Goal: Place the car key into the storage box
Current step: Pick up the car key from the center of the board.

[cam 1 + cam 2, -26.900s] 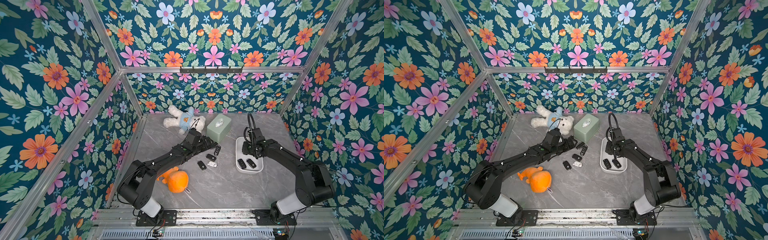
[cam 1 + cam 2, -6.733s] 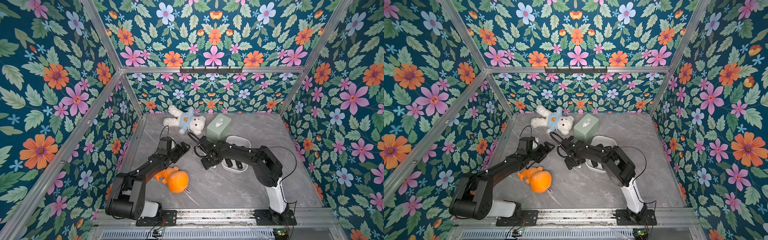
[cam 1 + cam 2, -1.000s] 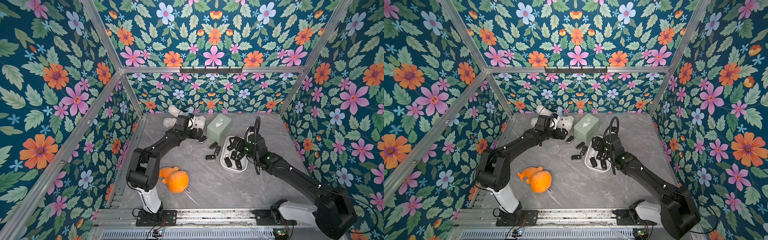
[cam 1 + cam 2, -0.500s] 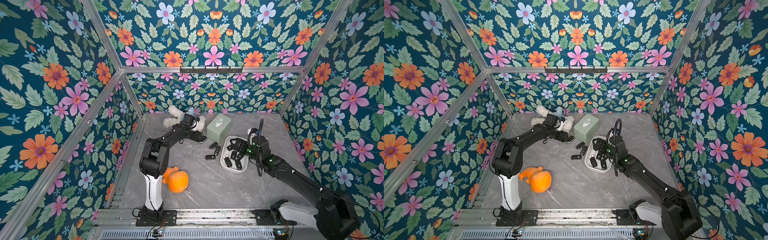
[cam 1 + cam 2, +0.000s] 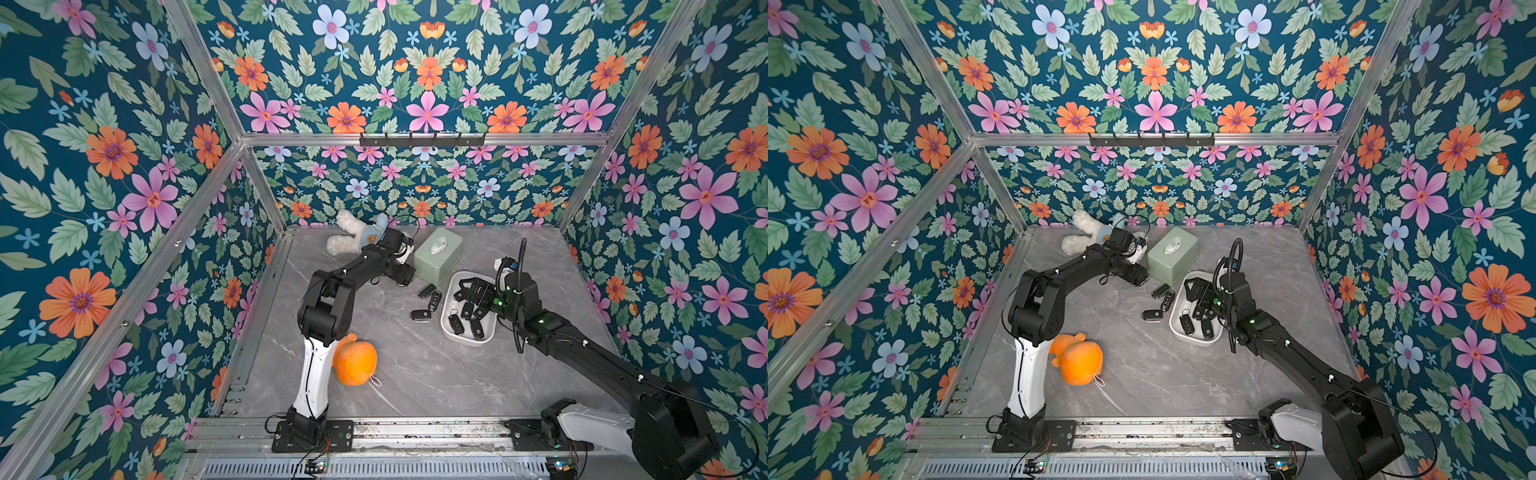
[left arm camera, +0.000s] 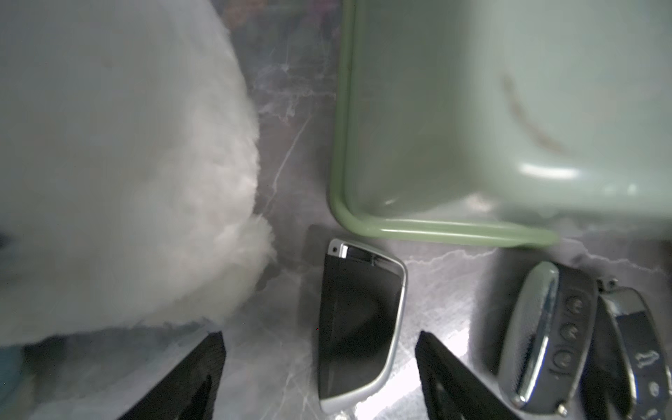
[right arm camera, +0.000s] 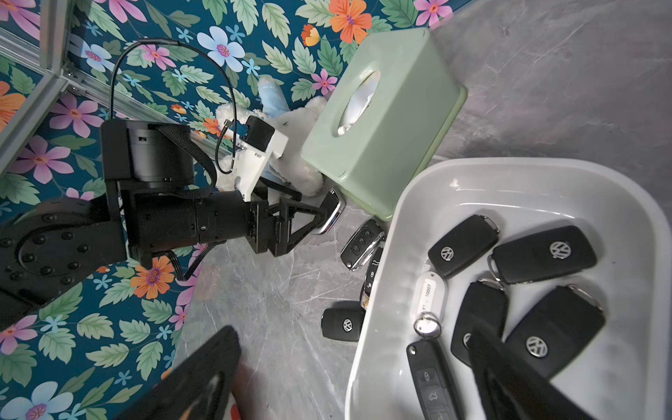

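Jaws of the left gripper [image 5: 405,276] stand released astride the key [image 6: 358,327], which lies flat on the table [image 5: 415,374] at centre frame, beside the green box [image 5: 438,253]. Rightward, the right gripper [image 5: 471,297], also released, hovers over the storage box [image 5: 469,341].

I work inside a lab test booth: aluminium framing [image 5: 299,139] holds floral-print wall panels [image 5: 428,83] around my grey marble-look tabletop [image 5: 415,382], with a metal mounting rail [image 5: 415,432] across the frame's lower edge.
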Controlling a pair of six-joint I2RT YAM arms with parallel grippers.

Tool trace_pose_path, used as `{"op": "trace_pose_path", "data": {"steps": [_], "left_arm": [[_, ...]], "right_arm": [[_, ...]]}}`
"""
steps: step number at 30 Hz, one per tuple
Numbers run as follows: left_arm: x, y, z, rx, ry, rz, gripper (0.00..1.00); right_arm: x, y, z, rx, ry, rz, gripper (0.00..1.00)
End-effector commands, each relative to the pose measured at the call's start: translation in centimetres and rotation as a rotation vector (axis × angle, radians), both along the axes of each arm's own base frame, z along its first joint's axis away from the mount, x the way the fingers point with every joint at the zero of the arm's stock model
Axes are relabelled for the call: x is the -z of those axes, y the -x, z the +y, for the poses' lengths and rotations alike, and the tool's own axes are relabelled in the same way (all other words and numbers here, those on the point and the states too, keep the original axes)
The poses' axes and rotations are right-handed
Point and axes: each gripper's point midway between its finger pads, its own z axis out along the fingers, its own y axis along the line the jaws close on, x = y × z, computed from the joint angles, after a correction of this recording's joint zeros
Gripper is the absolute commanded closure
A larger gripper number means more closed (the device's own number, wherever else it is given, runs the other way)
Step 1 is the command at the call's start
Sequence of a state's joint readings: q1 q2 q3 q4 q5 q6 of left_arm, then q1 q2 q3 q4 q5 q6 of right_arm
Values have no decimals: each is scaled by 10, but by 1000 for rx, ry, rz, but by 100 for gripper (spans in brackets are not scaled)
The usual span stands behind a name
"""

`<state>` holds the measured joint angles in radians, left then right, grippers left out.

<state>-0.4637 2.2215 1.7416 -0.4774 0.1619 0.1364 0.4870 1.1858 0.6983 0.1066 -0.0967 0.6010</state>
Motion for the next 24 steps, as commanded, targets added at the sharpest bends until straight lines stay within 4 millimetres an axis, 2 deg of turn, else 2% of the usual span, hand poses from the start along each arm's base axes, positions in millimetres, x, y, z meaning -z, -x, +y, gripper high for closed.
{"op": "trace_pose_path", "data": {"steps": [1,4,9,15,24], "left_arm": [[7,2,0,22,-33,26,19],[14,2,-1,30,-44,48,23],[25,4,-4,39,-52,72,24],[28,9,-11,54,-48,85,26],[36,16,-17,62,-45,112,49]], "right_arm": [[-8,-2,1,-1,-7,-37,1],[-7,-2,-2,7,-2,-35,1],[-7,-2,-3,13,3,-36,1],[-5,-3,-4,18,7,-33,1],[-3,-3,-6,30,10,-26,1]]}}
